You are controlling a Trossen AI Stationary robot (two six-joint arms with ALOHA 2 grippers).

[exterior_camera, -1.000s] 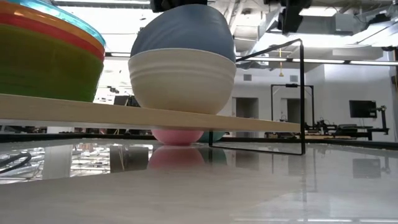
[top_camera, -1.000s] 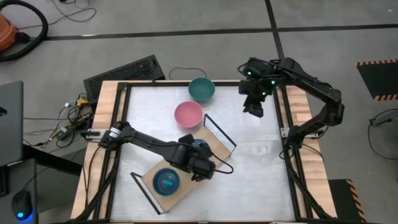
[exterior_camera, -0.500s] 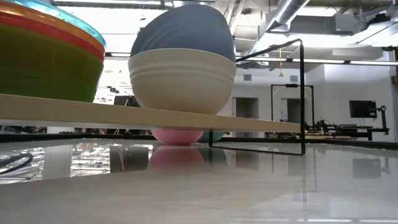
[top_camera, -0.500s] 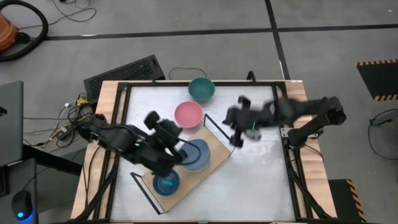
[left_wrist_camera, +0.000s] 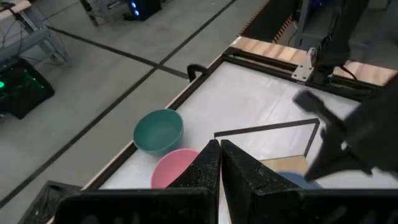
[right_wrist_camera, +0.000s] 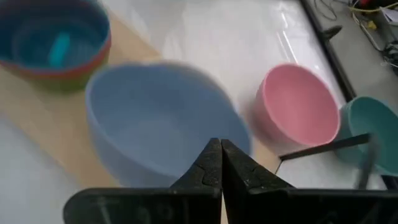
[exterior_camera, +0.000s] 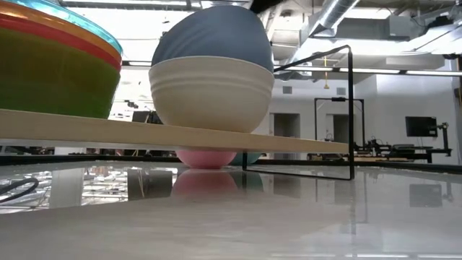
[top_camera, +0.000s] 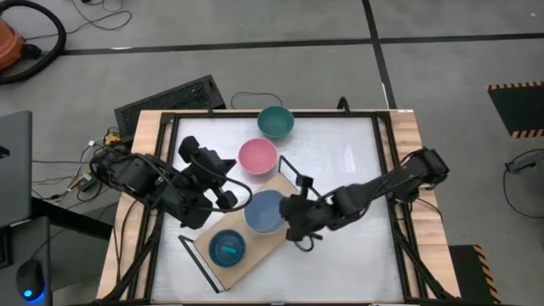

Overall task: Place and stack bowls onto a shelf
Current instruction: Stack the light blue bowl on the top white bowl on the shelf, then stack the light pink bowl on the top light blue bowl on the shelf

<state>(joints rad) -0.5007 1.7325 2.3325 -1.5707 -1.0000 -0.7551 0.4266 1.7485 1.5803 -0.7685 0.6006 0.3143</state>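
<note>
With both grippers pinched shut and empty, I have nothing in hand. My right gripper (top_camera: 293, 228) hangs low just beside the blue bowl (top_camera: 265, 211), which sits nested in the cream bowl (exterior_camera: 211, 92) on the shelf (top_camera: 293, 202). My left gripper (top_camera: 228, 197) hovers at the blue bowl's other side, near the pink bowl (top_camera: 257, 156).

Stack of small bowls (top_camera: 227, 247), cyan on top, stands at the shelf's other end. Pink and teal bowl (top_camera: 275, 121) are not yet shelved; they rest on the counter (top_camera: 340, 170) behind the shelf, pink just beside its wire frame (top_camera: 299, 180).

Risks, as I judge them:
- Shut fingers cannot take a rim; I must open before reaching, and opening this close to the blue bowl could nudge the pair along the board.
- Both arms crowd the same bowl; a careless swing would clip the other arm or the wire loop.
- The blue bowl rides high in the cream one, so a side knock may tip it.

Room: the counter's right half lies open for withdrawal. The shelf has bare board only between the stacks and at the frame end.
</note>
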